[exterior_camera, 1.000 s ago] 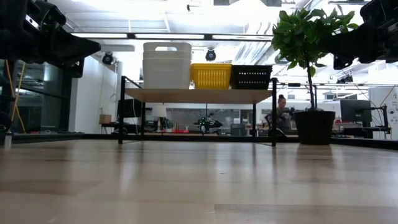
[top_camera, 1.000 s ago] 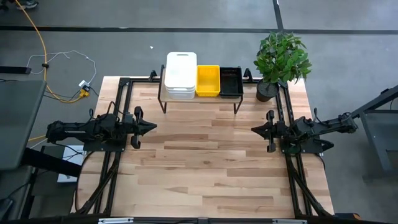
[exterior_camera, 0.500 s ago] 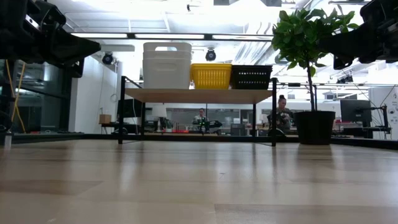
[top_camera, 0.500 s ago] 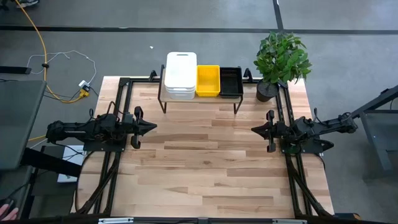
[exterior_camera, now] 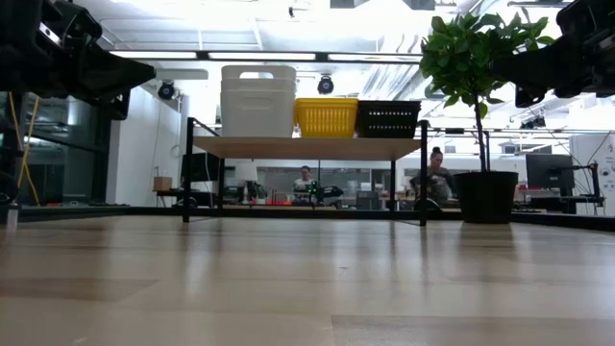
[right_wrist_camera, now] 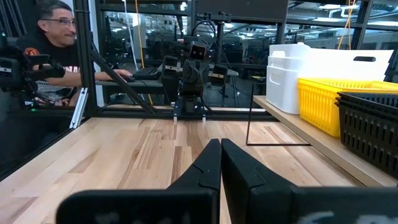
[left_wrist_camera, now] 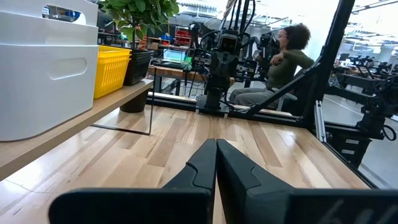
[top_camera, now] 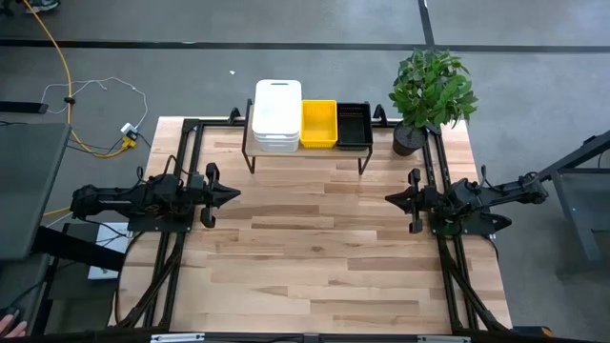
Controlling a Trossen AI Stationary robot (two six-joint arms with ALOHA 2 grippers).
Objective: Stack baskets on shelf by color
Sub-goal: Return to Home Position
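On shelf, side by side: white stack, yellow stack, black stack. Clenched, empty, at table sides: left gripper, right gripper. Little risk; white stack perhaps overhanging rear edge, could tip if jolted.

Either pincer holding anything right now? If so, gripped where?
Nothing is held. The left pincer and right pincer are both shut and empty, well clear of the shelf, where the baskets sit.

no readable text, labels, brands or numbers anywhere
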